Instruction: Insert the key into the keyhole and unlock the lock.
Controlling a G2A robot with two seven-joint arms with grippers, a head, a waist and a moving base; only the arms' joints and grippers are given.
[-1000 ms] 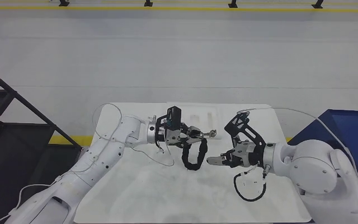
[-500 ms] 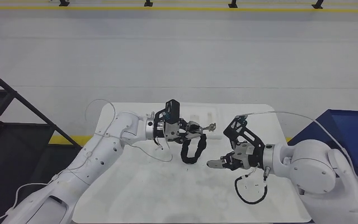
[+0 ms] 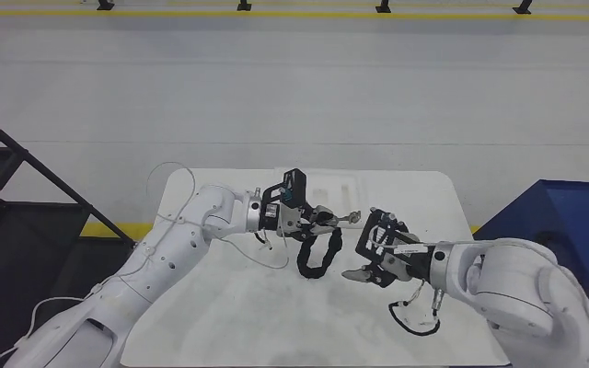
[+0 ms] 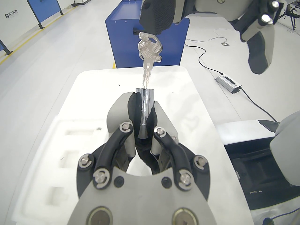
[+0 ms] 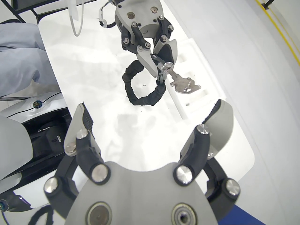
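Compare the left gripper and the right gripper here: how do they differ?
The left gripper is shut on the lock, with the key sticking out of it; the right gripper is open and empty. The left gripper bears both lock and key; the right gripper is clear of both. Both face each other above the table.

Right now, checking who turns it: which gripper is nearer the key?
Left. The left gripper clamps the lock cylinder that the key sticks out of; the right gripper is open, apart from the key's head.
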